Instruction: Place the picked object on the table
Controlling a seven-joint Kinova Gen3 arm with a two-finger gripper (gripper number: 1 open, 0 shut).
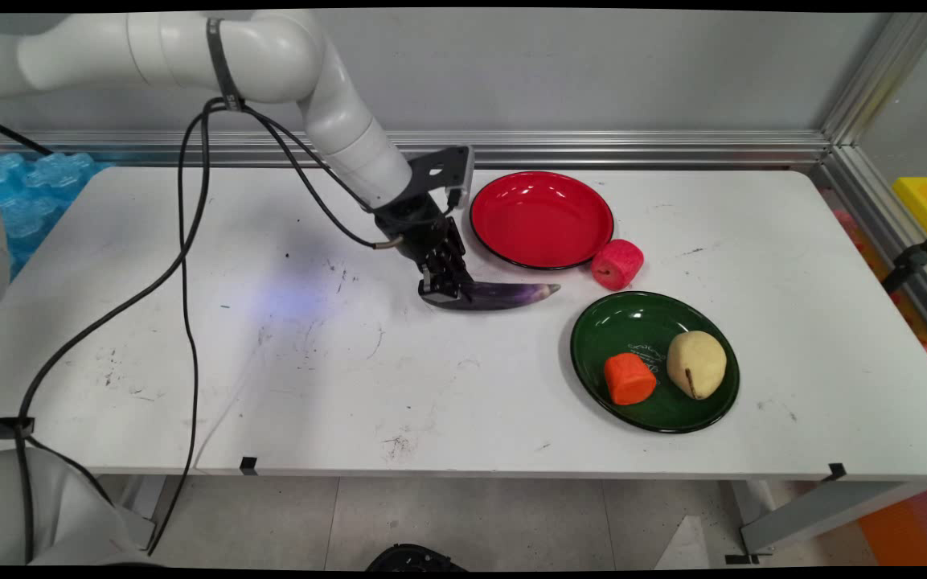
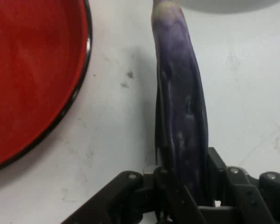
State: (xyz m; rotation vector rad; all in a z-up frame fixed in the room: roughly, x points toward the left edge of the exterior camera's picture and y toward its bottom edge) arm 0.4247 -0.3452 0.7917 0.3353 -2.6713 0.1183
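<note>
Furthest left on the white counter (image 1: 190,338) lies bare, scuffed surface, with black cables (image 1: 186,265) hanging from the arm across it. Next, near the counter's middle, the black tool (image 1: 445,291) has its tip down close to the counter, closed on the thick end of a purple eggplant (image 1: 503,295). The eggplant is held just above the counter, its narrow tip pointing right. From the hand view, the eggplant (image 2: 182,121) runs straight up out of the tool (image 2: 184,186), pinched close between the two fingers (image 2: 164,179), which stand only as far apart as the eggplant is thick. Its pale tip reaches the top of that view.

Just beyond and to the right of the tool sits a red plate (image 1: 542,219) with a dark rim; nothing lies in it. In the hand view the red plate (image 2: 32,79) fills the left side, near the eggplant but apart from it. A pink-red cylindrical piece (image 1: 617,264) rests on the counter, touching the plate's right front edge, just right of the eggplant's tip.

Further right and nearer the front edge is a green plate (image 1: 656,406). On it sit an orange piece (image 1: 629,379) on the left and a pale yellow pear-like fruit (image 1: 696,363) beside it on the right, the two close but not touching.
</note>
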